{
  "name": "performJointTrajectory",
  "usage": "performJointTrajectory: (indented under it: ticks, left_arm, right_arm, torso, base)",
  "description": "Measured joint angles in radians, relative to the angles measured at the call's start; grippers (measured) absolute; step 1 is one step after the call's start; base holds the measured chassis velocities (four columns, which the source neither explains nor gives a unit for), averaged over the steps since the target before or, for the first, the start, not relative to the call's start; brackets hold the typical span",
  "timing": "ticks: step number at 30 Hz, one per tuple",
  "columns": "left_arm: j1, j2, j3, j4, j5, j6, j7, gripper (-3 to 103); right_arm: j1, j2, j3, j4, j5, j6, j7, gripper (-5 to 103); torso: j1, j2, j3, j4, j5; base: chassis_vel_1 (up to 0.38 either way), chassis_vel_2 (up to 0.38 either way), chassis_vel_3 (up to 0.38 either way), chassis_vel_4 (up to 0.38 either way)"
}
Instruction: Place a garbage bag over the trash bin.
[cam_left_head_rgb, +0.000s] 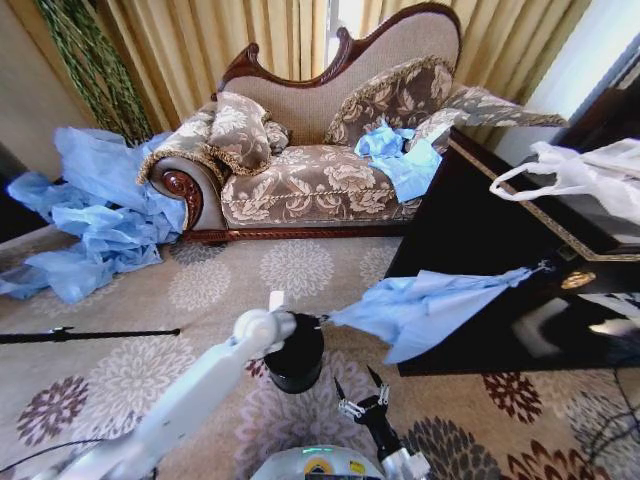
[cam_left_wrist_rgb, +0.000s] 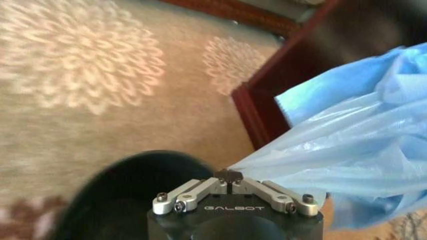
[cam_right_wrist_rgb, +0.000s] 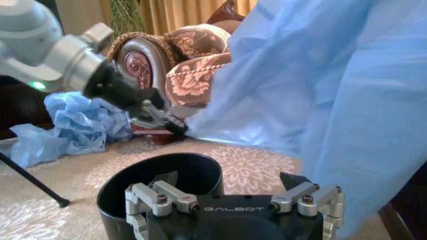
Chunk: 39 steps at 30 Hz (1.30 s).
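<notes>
The right gripper (cam_left_head_rgb: 362, 399) hangs nearest, low and just beside the trash bin (cam_left_head_rgb: 295, 352), its fingers (cam_right_wrist_rgb: 298, 186) spread wide with nothing between them — the bin's round rim sits directly ahead of it. Just past the bin, the left gripper (cam_right_wrist_rgb: 175, 126) is pinched tight on one corner of the garbage bag (cam_left_head_rgb: 425, 308), held above the bin's rim. From that pinch the light blue bag stretches away to the dark table (cam_left_head_rgb: 500, 250), where its far end rests. Beyond stand the sofa (cam_left_head_rgb: 320, 150) and a heap of blue sheeting (cam_left_head_rgb: 95, 220).
</notes>
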Motion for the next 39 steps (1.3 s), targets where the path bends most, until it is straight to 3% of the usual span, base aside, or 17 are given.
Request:
performJointTrajectory:
  ticks: [6,10,12,13,15,20,25,27,30,32,33,34,35,36,37,38,39]
  left_arm:
    - [0.110,0.071,-0.112,-0.070,0.060,-0.001,0.043,0]
    - [0.216,0.110,-0.241,-0.125,0.119,-0.004,0.079,0]
    - [0.281,0.130,-0.331,-0.172,0.161,-0.052,0.154,0]
    - [0.281,0.130,-0.331,-0.172,0.161,-0.052,0.154,0]
    - [0.296,0.140,-0.369,-0.221,0.179,-0.117,0.198,0]
    - [0.271,0.141,-0.357,-0.281,0.173,-0.175,0.204,0]
    - [0.236,0.159,-0.328,-0.359,0.141,-0.215,0.220,0]
    - [0.218,0.176,-0.323,-0.372,0.135,-0.224,0.244,0]
    - [0.212,0.188,-0.322,-0.372,0.133,-0.224,0.250,0]
    - [0.219,0.188,-0.318,-0.372,0.115,-0.197,0.195,0]
    - [0.232,0.181,-0.313,-0.374,0.093,-0.182,0.124,0]
    - [0.232,0.181,-0.313,-0.374,0.093,-0.182,0.124,0]
    - [0.253,0.164,-0.305,-0.379,0.051,-0.173,0.008,-3]
    - [0.264,0.149,-0.300,-0.381,0.010,-0.172,-0.068,2]
    - [0.264,0.149,-0.300,-0.381,0.010,-0.172,-0.068,2]
    - [0.270,0.132,-0.295,-0.381,-0.041,-0.170,-0.152,7]
    - [0.268,0.108,-0.288,-0.386,-0.139,-0.168,-0.314,13]
  right_arm:
    - [0.000,0.000,-0.017,0.003,-0.013,0.001,0.000,100]
    - [0.000,-0.001,-0.018,0.010,-0.024,0.002,0.000,100]
    - [-0.009,-0.005,-0.007,0.027,-0.022,0.008,0.000,100]
    - [-0.009,-0.005,-0.007,0.027,-0.022,0.008,0.000,100]
    - [-0.019,-0.010,0.007,0.059,-0.005,0.017,0.001,100]
    - [-0.024,-0.029,0.007,0.139,0.038,-0.023,0.037,100]
    - [0.022,-0.121,-0.025,0.283,0.148,-0.133,0.157,103]
    - [0.061,-0.196,-0.031,0.358,0.252,-0.211,0.204,94]
    - [0.086,-0.253,-0.023,0.382,0.323,-0.250,0.227,84]
    - [0.087,-0.278,0.012,0.382,0.349,-0.260,0.226,73]
    - [0.083,-0.278,0.025,0.376,0.350,-0.258,0.216,73]
    - [0.083,-0.278,0.025,0.376,0.350,-0.258,0.216,73]
    - [0.078,-0.275,0.035,0.363,0.349,-0.253,0.202,68]
    - [0.074,-0.269,0.039,0.351,0.345,-0.244,0.191,74]
    - [0.074,-0.269,0.039,0.351,0.345,-0.244,0.191,74]
    - [0.071,-0.262,0.038,0.338,0.339,-0.236,0.182,79]
    - [0.068,-0.251,0.035,0.321,0.331,-0.229,0.173,84]
  torso:
    - [0.000,0.000,0.000,-0.0003,-0.0003]
    - [0.000,0.000,0.000,0.0000,-0.0001]
    - [0.000,0.000,0.000,0.0002,-0.0001]
    - [0.000,0.000,0.000,0.0002,-0.0001]
    - [0.000,0.000,0.000,-0.0001,0.0001]
    - [0.000,0.000,0.000,-0.0004,0.0000]
    - [0.000,0.000,0.000,0.0000,0.0003]
    - [0.000,0.000,0.000,0.0000,0.0002]
    - [0.000,0.000,0.000,0.0003,0.0003]
    - [0.000,0.000,0.000,0.0000,0.0003]
    - [0.000,0.000,0.000,-0.0005,0.0003]
    - [0.000,0.000,0.000,-0.0005,0.0003]
    - [0.000,0.000,0.000,-0.0002,0.0001]
    - [0.000,0.000,0.000,0.0003,0.0001]
    - [0.000,0.000,0.000,0.0003,0.0001]
    - [0.000,0.000,0.000,0.0002,-0.0001]
    - [0.000,0.000,0.000,-0.0001,-0.0001]
  base:
    - [0.000,0.000,0.000,0.000]
    - [0.000,0.000,0.000,0.000]
    - [0.000,0.000,0.000,0.000]
    - [0.000,0.000,0.000,0.000]
    - [0.000,0.000,0.000,0.000]
    - [0.000,0.000,0.000,0.000]
    - [0.000,0.000,0.000,0.000]
    - [0.000,0.000,0.000,0.000]
    - [0.000,0.000,0.000,0.000]
    - [0.000,0.000,0.000,0.000]
    - [0.000,0.000,0.000,0.000]
    - [0.000,0.000,0.000,0.000]
    - [0.000,0.000,0.000,0.000]
    - [0.000,0.000,0.000,0.000]
    - [0.000,0.000,0.000,0.000]
    - [0.000,0.000,0.000,0.000]
    - [0.000,0.000,0.000,0.000]
